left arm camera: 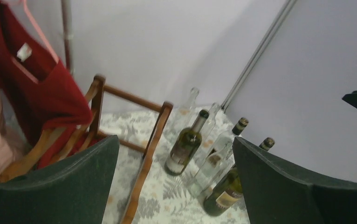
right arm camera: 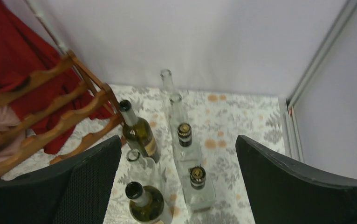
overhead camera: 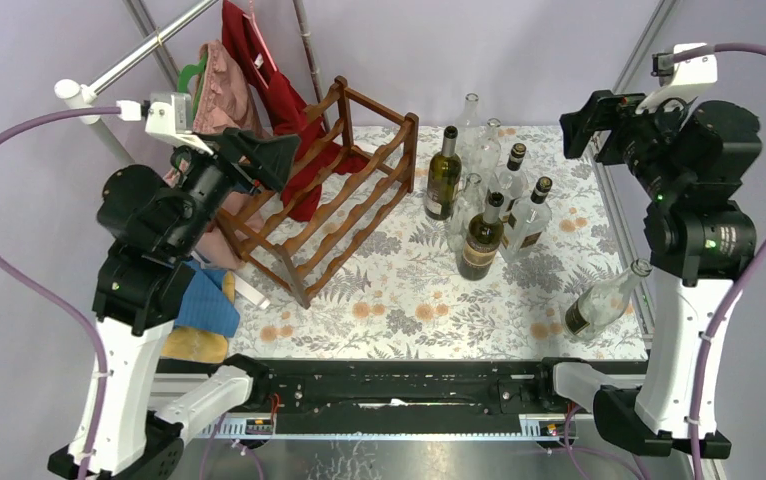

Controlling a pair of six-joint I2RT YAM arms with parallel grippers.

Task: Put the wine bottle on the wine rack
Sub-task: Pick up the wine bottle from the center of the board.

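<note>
A clear bottle [overhead camera: 607, 298] stands upright at the near right edge of the flowery table [overhead camera: 399, 300]. The left gripper [overhead camera: 262, 160] and the right gripper [overhead camera: 581, 122] hang up in the air. Their jaws are spread wide and hold nothing. Farther back, the wine bottle [overhead camera: 443, 178] stands with other bottles [overhead camera: 481, 238], just right of the wine rack [overhead camera: 344, 200]. A red cloth [overhead camera: 259, 60] hangs behind the rack.

Soft, even light fills my views, and shadows are faint. Both wrist pictures look slightly blurred, with my left fingers [left arm camera: 51, 186] dark along the bottom.
</note>
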